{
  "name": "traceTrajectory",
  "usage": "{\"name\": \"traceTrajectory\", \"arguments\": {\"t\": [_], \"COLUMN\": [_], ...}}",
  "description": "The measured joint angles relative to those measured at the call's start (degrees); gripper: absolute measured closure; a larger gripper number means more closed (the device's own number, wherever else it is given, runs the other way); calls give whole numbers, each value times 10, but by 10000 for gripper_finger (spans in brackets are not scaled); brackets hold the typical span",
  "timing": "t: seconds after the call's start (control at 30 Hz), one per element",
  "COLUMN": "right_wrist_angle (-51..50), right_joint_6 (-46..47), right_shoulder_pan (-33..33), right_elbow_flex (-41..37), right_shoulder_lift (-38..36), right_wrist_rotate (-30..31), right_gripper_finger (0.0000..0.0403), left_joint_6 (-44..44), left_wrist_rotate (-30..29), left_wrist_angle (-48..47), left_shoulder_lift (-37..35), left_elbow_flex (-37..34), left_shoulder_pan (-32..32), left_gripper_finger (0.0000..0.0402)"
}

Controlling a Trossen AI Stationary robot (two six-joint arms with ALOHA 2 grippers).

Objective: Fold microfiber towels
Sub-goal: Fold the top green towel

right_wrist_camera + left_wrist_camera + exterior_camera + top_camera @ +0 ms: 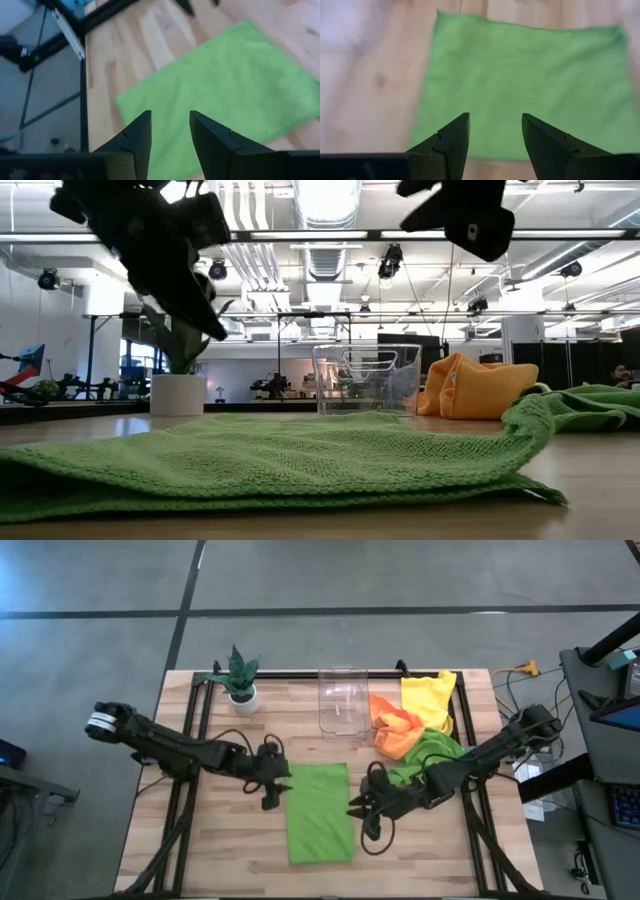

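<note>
A lime green towel [320, 812] lies flat on the table in a tall rectangle; it also shows in the low view [260, 465] and both wrist views [530, 85] [220, 95]. My left gripper [273, 783] hovers open at the towel's left edge, above the table. My right gripper [362, 812] hovers open at its right edge. A second lime green towel [432, 752], an orange towel [395, 728] and a yellow towel [428, 697] lie crumpled in a heap at the far right.
A clear plastic bin [342, 700] stands at the far middle. A small potted plant [241, 678] stands at the far left. Bare wood lies near the front edge on both sides of the flat towel.
</note>
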Motion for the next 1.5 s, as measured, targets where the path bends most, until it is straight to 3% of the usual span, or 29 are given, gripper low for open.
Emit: {"name": "traceTrajectory", "arguments": {"t": [0.1, 0.17, 0.33, 0.63, 0.77, 1.13, 1.5], "right_wrist_angle": [-1, -3, -2, -2, -2, -3, -3], "right_joint_6": [11, 12, 12, 10, 8, 7, 6], "right_shoulder_pan": [0, 0, 0, 2, 2, 2, 2], "right_elbow_flex": [0, 0, 0, -1, -1, -1, -1], "right_shoulder_lift": [-1, 0, 1, 2, 2, 2, 2], "right_wrist_rotate": [24, 37, 72, 84, 83, 79, 79], "right_gripper_finger": [275, 277, 282, 280, 282, 287, 293], "left_joint_6": [-115, -175, -317, -536, -618, -606, -603], "left_wrist_rotate": [91, 119, 98, 88, 86, 45, 46], "left_wrist_angle": [-13, -16, 17, 237, 269, 358, 398], "left_shoulder_lift": [-8, -12, -16, 1, 13, 74, 162], "left_elbow_flex": [-5, -11, -44, -199, -237, -240, -207], "left_shoulder_pan": [7, 6, 8, 75, 107, 118, 121], "left_gripper_finger": [236, 236, 236, 236, 236, 228, 127]}}
